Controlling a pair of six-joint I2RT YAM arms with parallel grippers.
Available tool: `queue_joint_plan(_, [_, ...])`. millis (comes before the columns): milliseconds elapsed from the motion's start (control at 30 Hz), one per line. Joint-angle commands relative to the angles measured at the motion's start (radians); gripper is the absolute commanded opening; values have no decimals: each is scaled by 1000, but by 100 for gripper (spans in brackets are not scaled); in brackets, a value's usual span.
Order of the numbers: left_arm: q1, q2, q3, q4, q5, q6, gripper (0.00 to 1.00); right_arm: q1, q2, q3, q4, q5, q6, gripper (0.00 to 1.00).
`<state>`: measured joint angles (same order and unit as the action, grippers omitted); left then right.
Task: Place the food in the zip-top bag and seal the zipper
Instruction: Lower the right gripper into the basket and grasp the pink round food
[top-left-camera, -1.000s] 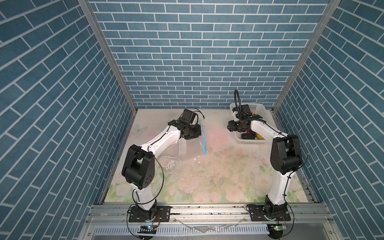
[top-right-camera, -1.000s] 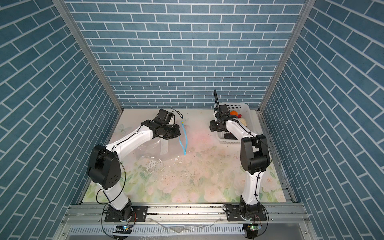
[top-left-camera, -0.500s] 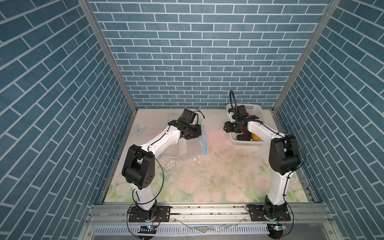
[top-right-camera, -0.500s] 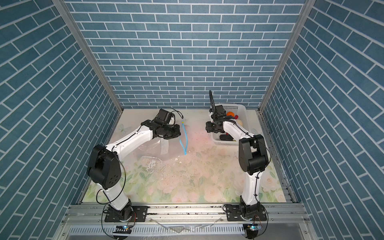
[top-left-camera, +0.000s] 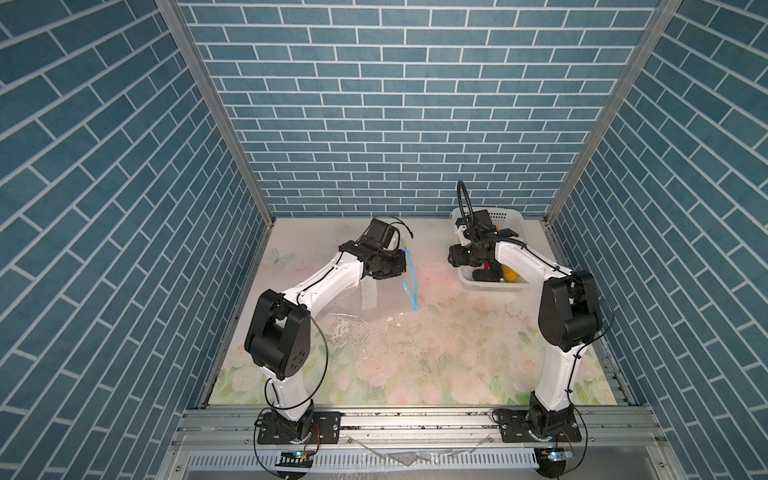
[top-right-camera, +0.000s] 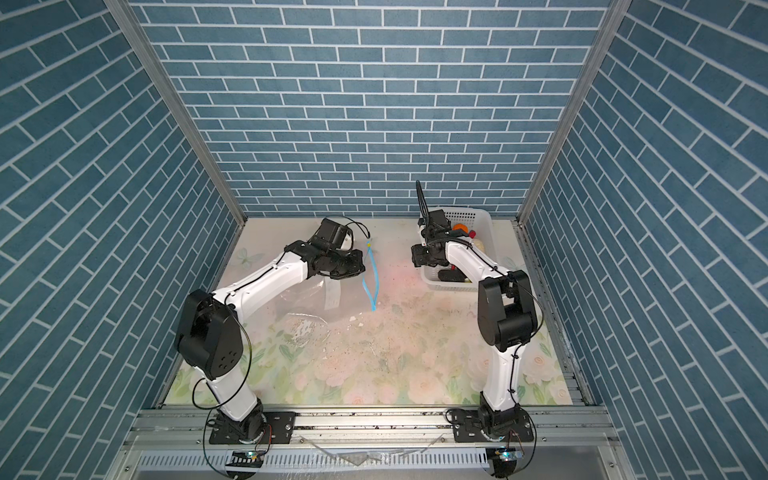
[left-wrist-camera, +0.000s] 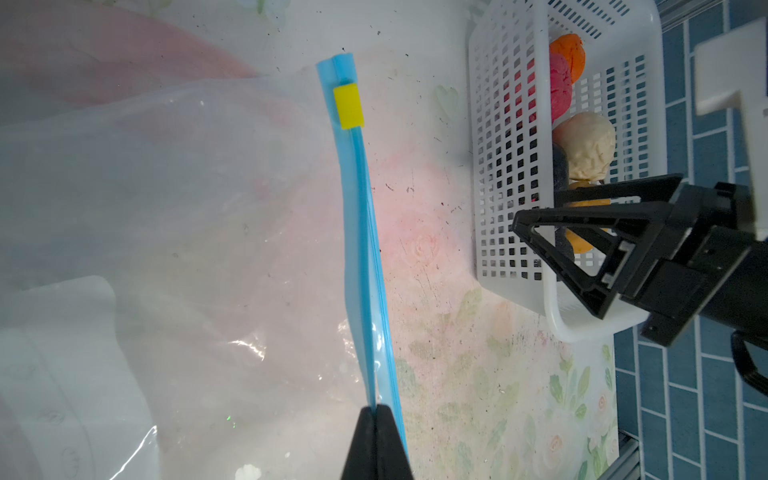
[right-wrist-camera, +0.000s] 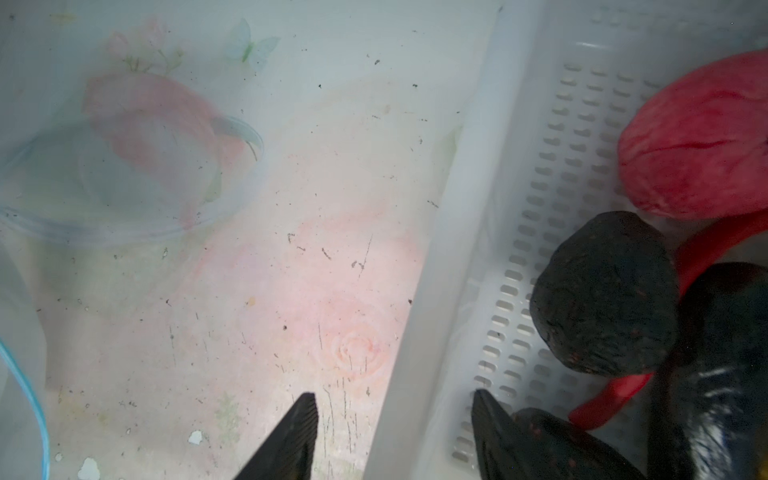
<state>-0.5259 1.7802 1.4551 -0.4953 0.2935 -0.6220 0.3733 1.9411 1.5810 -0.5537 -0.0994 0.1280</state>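
The zip-top bag (left-wrist-camera: 187, 228), clear and wrinkled, is held up by its zipper edge in the closed left gripper beside the white basket (left-wrist-camera: 498, 166), a little apart from it. Its light-blue zipper (left-wrist-camera: 361, 232) is the edge nearest the basket and runs alongside the basket's wall; the yellow slider tab (left-wrist-camera: 348, 106) sits at one end, and in both top views the strip's two halves bow slightly apart. The food lies heaped inside the basket: orange lump (left-wrist-camera: 569, 54), pink lump (left-wrist-camera: 561, 91), cream lump (left-wrist-camera: 586, 145), black lump (right-wrist-camera: 602, 299), red chili (right-wrist-camera: 615, 399) and dark eggplant (right-wrist-camera: 727, 374).
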Motion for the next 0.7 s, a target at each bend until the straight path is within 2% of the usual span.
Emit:
queue_joint_plan(0, [-17, 21, 11, 8, 6, -4, 1, -14, -50, 57, -31, 59, -40, 61])
queue_joint_plan(333, [-34, 62, 60, -10, -1, 5, 1, -38, -19, 112, -42, 131, -84, 63])
queue_joint_plan(667, [-45, 106, 114, -32, 2, 7, 1, -86, 57, 187, -54, 153, -105, 63])
